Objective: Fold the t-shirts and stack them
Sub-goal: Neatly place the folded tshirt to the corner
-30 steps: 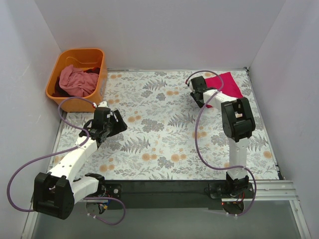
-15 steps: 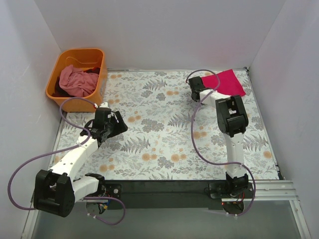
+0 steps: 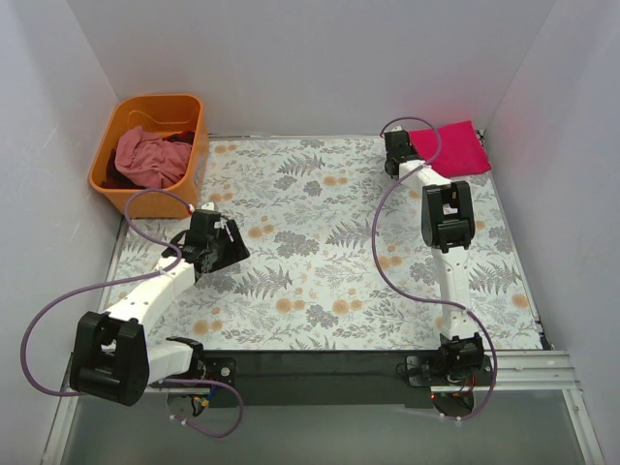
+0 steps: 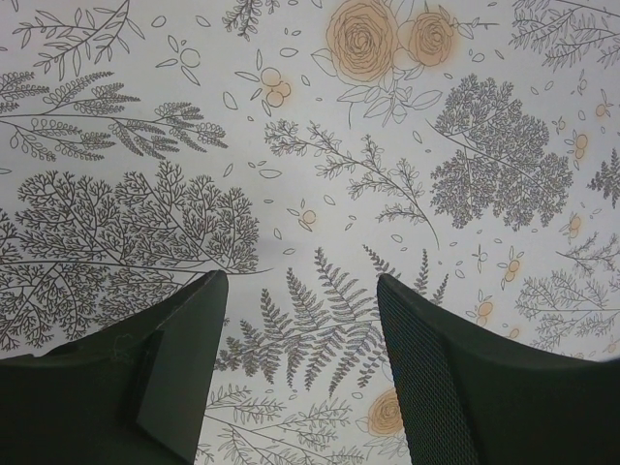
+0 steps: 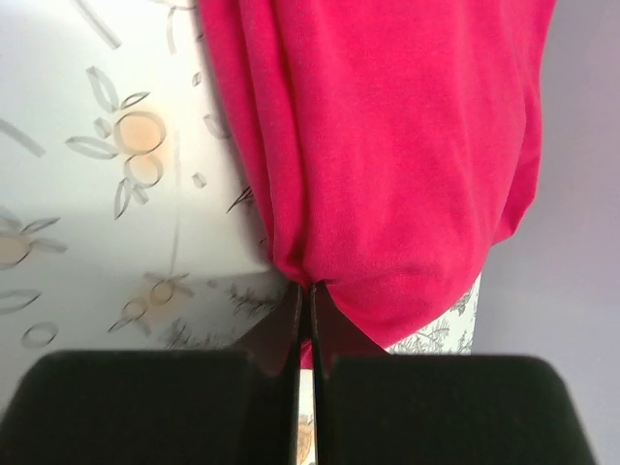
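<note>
Top external view shows you've dragged the flat crimson-pink cotton t-shirt (image 3: pixel 455 148) further into the upper right corner of the floral-print worktop (image 3: pixel 320 271) in the last second, so I'd guess that's your stacking spot. The right jaws are pinched tight on its soft, creased edge. The left jaws are wide and empty. A crumpled dusty-pink t-shirt (image 3: pixel 145 157) waits in the orange plastic basket (image 3: pixel 147 201), upper left.

**Crimson shirt dragged to the corner**

We log the right gripper (image 3: pixel 399 155), clamped on the folded crimson-pink cotton t-shirt (image 3: pixel 455 148), reaching further back. The shirt has slid into the far right corner of the floral-print table (image 3: pixel 320 194). The left gripper (image 3: pixel 231 250) has barely moved.
</note>
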You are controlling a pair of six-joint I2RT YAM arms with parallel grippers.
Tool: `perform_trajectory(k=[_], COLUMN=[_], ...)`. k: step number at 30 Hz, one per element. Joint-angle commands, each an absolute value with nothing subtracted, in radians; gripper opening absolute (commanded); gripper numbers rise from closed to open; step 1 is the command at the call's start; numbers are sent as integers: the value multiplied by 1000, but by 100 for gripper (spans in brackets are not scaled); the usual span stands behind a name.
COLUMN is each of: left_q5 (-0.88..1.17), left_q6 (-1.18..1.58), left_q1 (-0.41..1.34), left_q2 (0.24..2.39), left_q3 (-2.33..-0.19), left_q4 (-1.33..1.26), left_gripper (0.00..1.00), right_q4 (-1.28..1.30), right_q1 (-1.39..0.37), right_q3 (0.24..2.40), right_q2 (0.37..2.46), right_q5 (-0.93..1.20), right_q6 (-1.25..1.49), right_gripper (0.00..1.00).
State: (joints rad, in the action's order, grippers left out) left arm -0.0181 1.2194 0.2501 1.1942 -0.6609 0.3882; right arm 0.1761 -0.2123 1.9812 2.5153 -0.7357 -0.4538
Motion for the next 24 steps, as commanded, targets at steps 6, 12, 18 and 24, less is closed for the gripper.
perform_trajectory(k=[6, 12, 18, 24], left_q5=[-26, -26, -34, -37], left_q6=[1209, 1209, 1210, 1209], left_q1=[252, 255, 256, 256], left_q2=[1196, 1195, 1190, 1192], left_q3=[-653, -653, -650, -653], left_q4=[376, 374, 376, 373], left_gripper=[62, 62, 62, 62], right_q4=[201, 202, 192, 134], right_q1=[-202, -213, -235, -241], right_q3=[2043, 2069, 2128, 2119], right_q2=[2574, 2588, 2615, 2609], right_q5=[-750, -723, -707, -715], right_q6=[-459, -482, -517, -564], right_gripper=[1, 3, 6, 12])
